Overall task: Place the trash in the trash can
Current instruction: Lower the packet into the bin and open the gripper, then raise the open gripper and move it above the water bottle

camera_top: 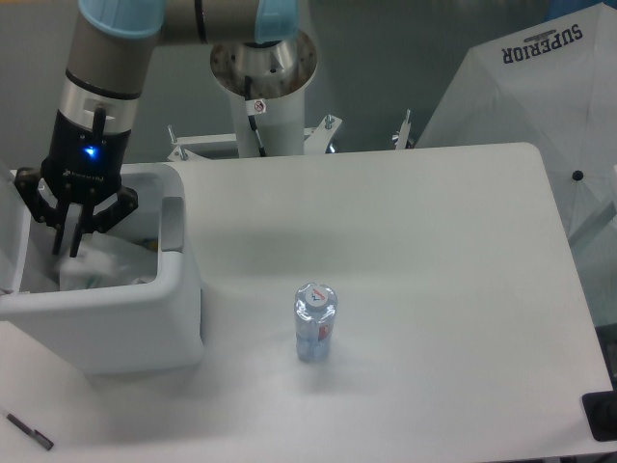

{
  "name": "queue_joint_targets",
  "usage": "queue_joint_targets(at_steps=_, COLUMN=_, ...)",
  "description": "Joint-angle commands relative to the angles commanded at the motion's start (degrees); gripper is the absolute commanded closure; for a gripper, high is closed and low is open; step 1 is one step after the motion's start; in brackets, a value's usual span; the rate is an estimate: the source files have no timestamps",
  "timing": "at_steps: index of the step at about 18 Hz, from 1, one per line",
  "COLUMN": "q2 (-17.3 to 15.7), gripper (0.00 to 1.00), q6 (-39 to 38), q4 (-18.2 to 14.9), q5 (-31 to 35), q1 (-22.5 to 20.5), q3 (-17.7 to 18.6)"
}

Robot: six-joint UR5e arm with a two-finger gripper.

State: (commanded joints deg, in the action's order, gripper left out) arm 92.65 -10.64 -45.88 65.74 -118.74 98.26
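Fingers (73,234) of our gripper hang spread apart inside the mouth of the trash can (116,328), and we see nothing clamped between them. Just below and beside them lies the white pouch (106,265), resting loose within the bin, so we judge that half of the trash is delivered and the slight spread is simply the release posture. We hold the wrist tilted, tool pointing down at a slant over the left part of the opening, with the blue status light facing the camera and the forearm climbing up and to the right toward the pedestal (262,87) behind the bench (434,289). That tilted pose keeps us free of the bin's rim. The water bottle (315,322) stands upright, capped, alone in the middle of the bench, well apart from the can, and it is what remains to collect. A small dark pen-like object (29,430) lies at the bench's front left corner; we cannot tell what it is.
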Motion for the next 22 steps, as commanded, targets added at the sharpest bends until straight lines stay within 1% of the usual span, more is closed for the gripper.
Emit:
queue_joint_targets(at_steps=1, q2=-1.0, gripper=0.00, q6=0.1, q4=0.0, q5=0.0, q1=-0.2, q3=-0.3)
queue_joint_targets(at_steps=3, q2=-2.6, gripper=0.00, q6=0.2, q4=0.0, q5=0.0, q1=-0.7, q3=-0.7)
queue_joint_targets(at_steps=4, q2=-3.1, gripper=0.00, q6=0.4, q4=0.1, q5=0.0, q1=-1.9, q3=-0.9)
queue_joint_targets(at_steps=5, q2=-3.9, gripper=0.00, q6=1.2, q4=0.1, q5=0.0, q1=-3.8, q3=-1.0)
queue_joint_targets(at_steps=6, q2=-4.5, gripper=0.00, q6=3.1, q4=0.1, q5=0.2, q1=-6.6, q3=-0.9)
queue_joint_targets(at_steps=7, q2=-4.8, gripper=0.00, q6=4.1, q4=0.1, q5=1.9, q1=-8.2, q3=-0.9)
queue_joint_targets(at_steps=8, q2=-4.8, gripper=0.00, q6=4.6, q4=0.1, q5=5.7, q1=-9.7, q3=-0.9)
queue_joint_targets(at_steps=10, q2=-4.9, gripper=0.00, q6=4.7, q4=0.2, q5=16.9, q1=-11.3, q3=-0.6)
queue_joint_targets(at_steps=11, q2=-5.1, gripper=0.00, q6=4.6, q4=0.3, q5=20.6, q1=-13.1, q3=-0.5)
queue_joint_targets(at_steps=12, q2=-5.2, gripper=0.00, q6=4.2, q4=0.3, q5=20.6, q1=-15.3, q3=-0.8)
queue_joint_targets(at_steps=13, q2=-5.2, gripper=0.00, q6=4.3, q4=0.3, q5=17.7, q1=-19.1, q3=-1.2)
queue_joint_targets(at_steps=15, q2=-5.1, gripper=0.00, q6=4.7, q4=0.3, q5=13.3, q1=-25.5, q3=-1.1)
queue_joint_targets(at_steps=17, q2=-4.9, gripper=0.00, q6=5.4, q4=0.4, q5=10.3, q1=-30.6, q3=-1.5)
queue_joint_targets(at_steps=19, q2=-4.4, gripper=0.00, q6=7.6, q4=0.4, q5=9.3, q1=-33.8, q3=-1.9)
queue_joint_targets(at_steps=21, q2=-4.1, gripper=0.00, q6=9.7, q4=0.4, q5=9.5, q1=-34.7, q3=-1.4)
queue_joint_targets(at_steps=22, q2=-3.9, gripper=0.00, q6=10.9, q4=0.4, q5=9.7, q1=-34.8, q3=-0.4)
